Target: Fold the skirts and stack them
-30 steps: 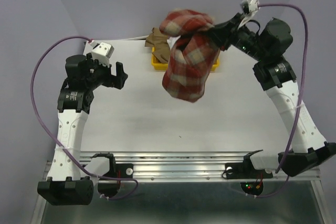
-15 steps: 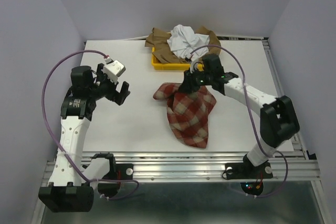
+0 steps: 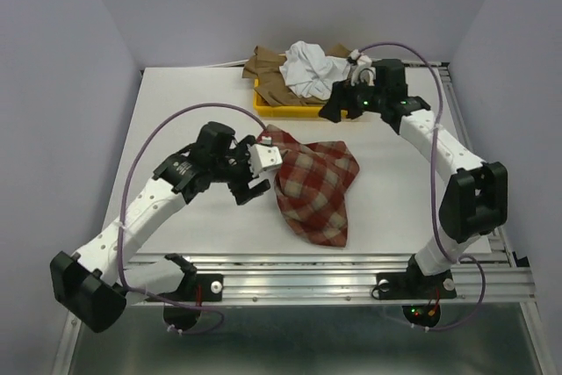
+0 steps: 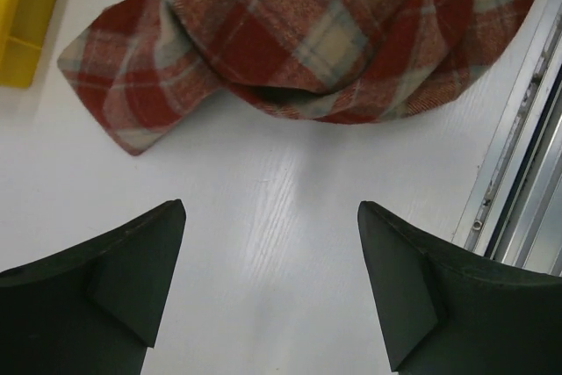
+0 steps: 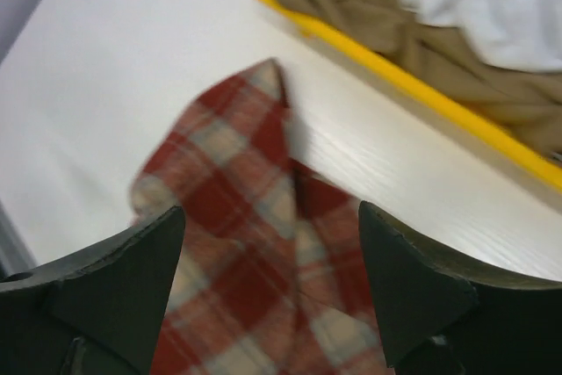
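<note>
The red-and-beige checked skirt (image 3: 313, 186) lies crumpled on the table's middle, touched by neither gripper. My left gripper (image 3: 253, 186) is at its left edge. In the left wrist view the jaws (image 4: 270, 208) stand open over bare table, with the checked skirt (image 4: 307, 32) just ahead. My right gripper (image 3: 330, 111) hovers above the skirt's far corner, near the tray. It is open (image 5: 270, 210) with nothing between its fingers and the checked skirt (image 5: 228, 191) below. The white skirt (image 3: 309, 68) lies bunched on the tan-brown skirt (image 3: 266, 72) in the tray.
The yellow tray (image 3: 279, 110) stands at the back centre; its rim (image 5: 421, 90) runs just beyond the right gripper. A metal rail (image 4: 518, 155) borders the table's near edge, close to the checked skirt's lower end.
The right gripper brought the checked skirt down onto the table, opened, let it go and drew back toward the tray. The left arm swung right to the skirt's left edge.
</note>
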